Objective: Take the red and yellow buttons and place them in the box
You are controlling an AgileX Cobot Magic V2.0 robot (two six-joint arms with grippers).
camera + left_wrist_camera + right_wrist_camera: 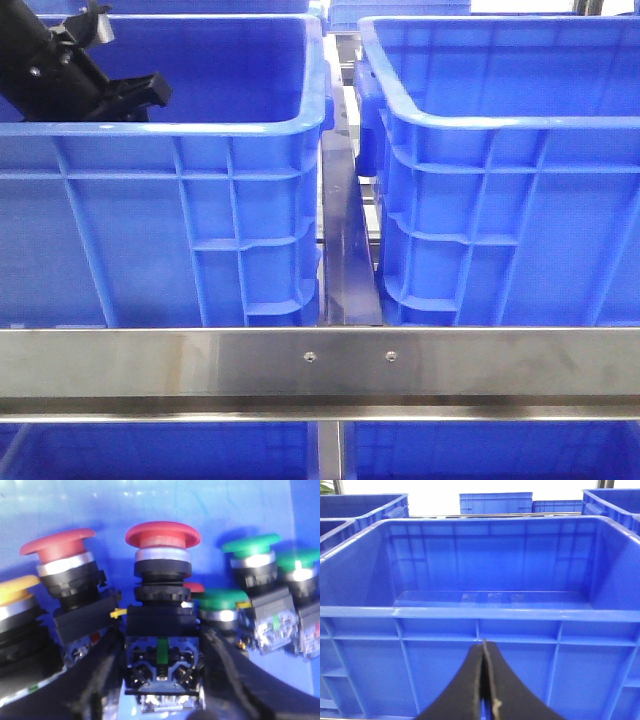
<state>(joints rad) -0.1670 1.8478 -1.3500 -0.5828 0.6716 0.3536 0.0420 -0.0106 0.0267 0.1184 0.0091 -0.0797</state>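
Note:
In the left wrist view a red button (162,534) with a mushroom cap and a black and blue base stands between my left gripper's (162,680) fingers, which press on both sides of its base. A second red button (60,542) and a yellow button (15,591) stand beside it. In the front view my left gripper (135,95) reaches down inside the left blue crate (150,140). The right blue box (500,125) stands next to it. My right gripper (484,647) is shut and empty, just outside the near wall of an empty blue box (480,612).
Several green buttons (251,545) stand on the other side of the held one. A steel rail (320,365) crosses in front of both crates, with a narrow gap and a dark divider (345,250) between them. More blue crates (495,502) stand behind.

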